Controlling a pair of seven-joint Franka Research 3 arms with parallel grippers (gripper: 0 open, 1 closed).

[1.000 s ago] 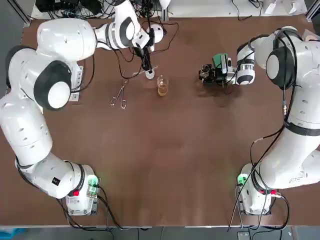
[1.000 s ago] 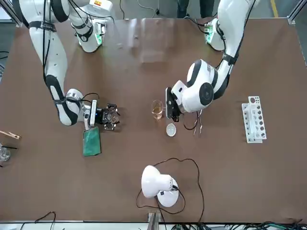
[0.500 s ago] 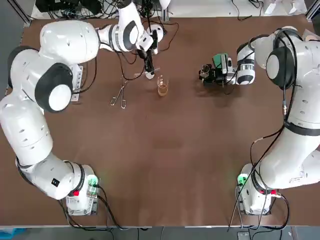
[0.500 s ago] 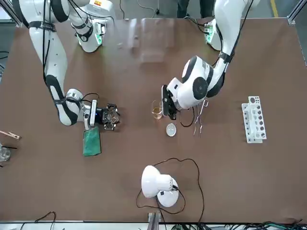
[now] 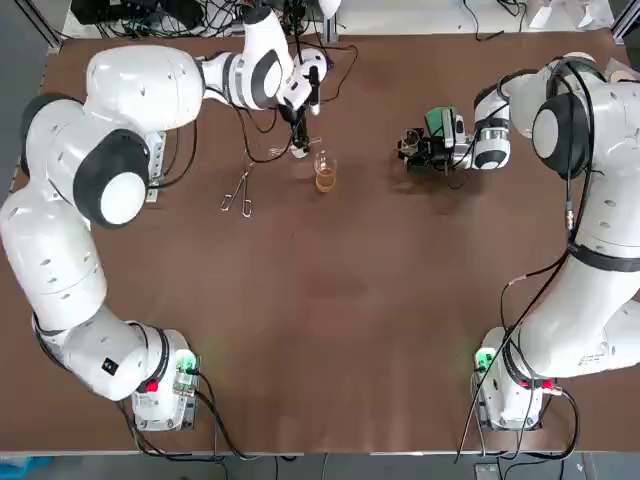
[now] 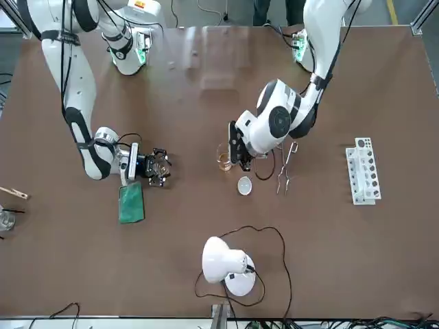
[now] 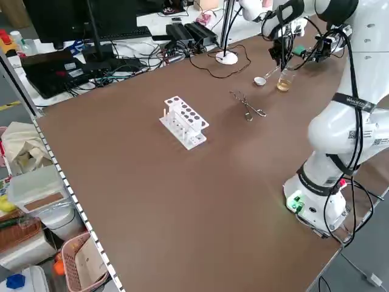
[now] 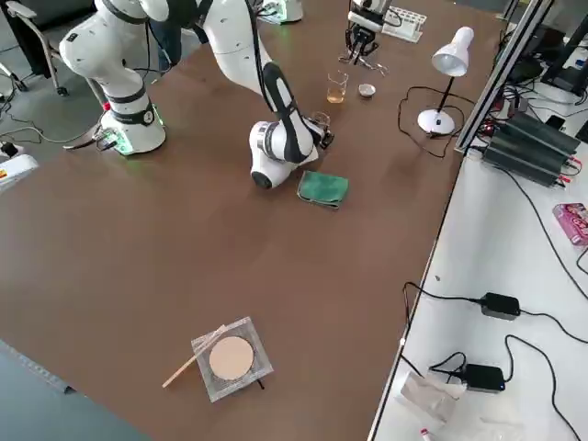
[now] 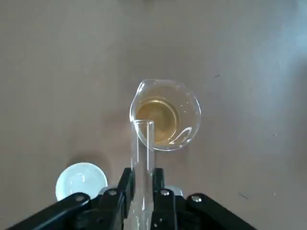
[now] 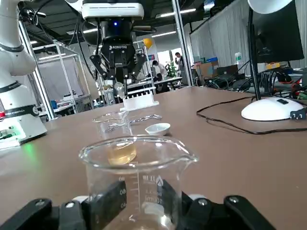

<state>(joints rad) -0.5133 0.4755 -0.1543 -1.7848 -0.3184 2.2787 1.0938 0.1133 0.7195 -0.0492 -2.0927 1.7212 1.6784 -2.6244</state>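
Plainly, the left gripper (image 9: 142, 181) is clamped on a glass test tube (image 9: 143, 153). The tube's open end hangs right at the rim of the amber-liquid beaker (image 9: 165, 115), which stands in the far half of the desk (image 5: 330, 330), about midway along its far edge. With the tube that close to the lip, a small sideways drift could clip the glass, tip the beaker, or send liquid onto the desk. The white dish (image 9: 81, 180) lies just beside it, and the lamp cable (image 5: 262, 150) and the tongs (image 5: 240, 190) crowd the left side.

The right gripper (image 5: 415, 148) is closed on an empty beaker (image 10: 136, 177) nearer the far right corner, with the green cloth (image 6: 132, 202) beside it. The near half offers open room.
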